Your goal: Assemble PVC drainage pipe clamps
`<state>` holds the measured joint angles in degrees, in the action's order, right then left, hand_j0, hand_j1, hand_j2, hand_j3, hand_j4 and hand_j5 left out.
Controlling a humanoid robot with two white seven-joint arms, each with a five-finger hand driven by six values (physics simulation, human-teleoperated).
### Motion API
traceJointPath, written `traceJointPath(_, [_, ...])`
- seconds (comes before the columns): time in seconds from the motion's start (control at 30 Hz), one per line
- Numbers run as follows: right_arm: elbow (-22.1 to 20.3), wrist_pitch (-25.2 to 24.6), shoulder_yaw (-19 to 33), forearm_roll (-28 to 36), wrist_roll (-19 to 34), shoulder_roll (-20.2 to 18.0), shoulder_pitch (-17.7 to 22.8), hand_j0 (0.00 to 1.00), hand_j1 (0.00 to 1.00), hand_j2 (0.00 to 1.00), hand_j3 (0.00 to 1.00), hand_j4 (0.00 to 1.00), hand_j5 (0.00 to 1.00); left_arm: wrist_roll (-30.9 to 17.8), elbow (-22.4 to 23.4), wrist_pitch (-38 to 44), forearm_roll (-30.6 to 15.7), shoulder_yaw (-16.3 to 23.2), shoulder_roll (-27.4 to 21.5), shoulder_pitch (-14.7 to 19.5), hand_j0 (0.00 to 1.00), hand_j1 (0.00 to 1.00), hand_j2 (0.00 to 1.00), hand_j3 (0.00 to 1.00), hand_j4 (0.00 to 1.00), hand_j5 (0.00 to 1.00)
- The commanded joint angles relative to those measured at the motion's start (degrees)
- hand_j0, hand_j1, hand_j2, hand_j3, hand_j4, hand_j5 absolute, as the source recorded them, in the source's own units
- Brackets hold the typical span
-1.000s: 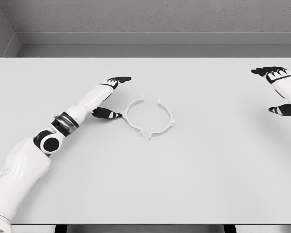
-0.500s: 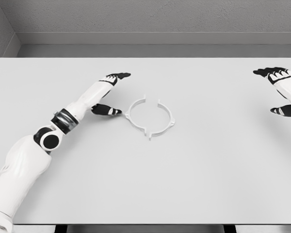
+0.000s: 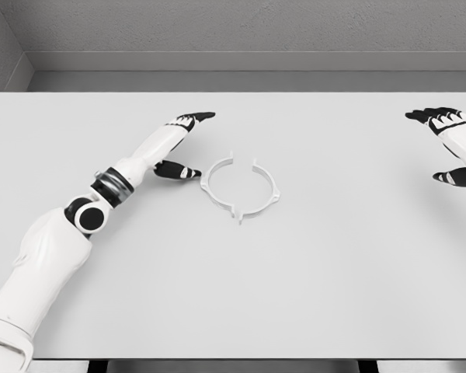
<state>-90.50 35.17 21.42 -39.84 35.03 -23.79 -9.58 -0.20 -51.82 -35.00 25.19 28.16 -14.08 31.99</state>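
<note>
Left hand (image 3: 179,148) open beside clamp ring (image 3: 241,187), bare table (image 3: 334,272)

table (image 3: 334,295): white, flat | wall (image 3: 241,27): grey, textured, behind table | floor strip (image 3: 241,81): grey, between them

My left arm (image 3: 58,249) is smooth white shell, with a black round joint cap and a grey-and-black banded ring at the wrist. Both the left hand (image 3: 179,144) and right hand (image 3: 449,144) are white, with black fingers (image 3: 196,117) marked by pale knuckle stripes.
</note>
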Motion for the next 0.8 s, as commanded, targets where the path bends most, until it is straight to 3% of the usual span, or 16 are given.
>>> traceJointPath(0.0, [-0.02,-0.17,0.02,0.38,-0.03,-0.03,0.00,1.00,1.00,1.00,1.00,1.00,1.00,0.03,0.41,0.00,-0.32,-0.13,0.19,0.00,1.00,1.00,1.00,1.00,1.00,1.00])
traceJointPath(0.2, [-0.02,-0.17,0.02,0.38,-0.03,-0.03,0.00,1.00,1.00,1.00,1.00,1.00,1.00,0.03,2.78,0.00,-0.32,-0.04,1.51,1.06,1.00,1.00,1.00,1.00,1.00,1.00])
traceJointPath(0.77, [-0.02,-0.17,0.02,0.38,-0.03,-0.03,0.09,1.00,1.00,1.00,1.00,1.00,1.00,0.03,1.81,0.00,0.56,0.14,2.65,0.62,1.00,1.00,1.00,1.00,1.00,1.00])
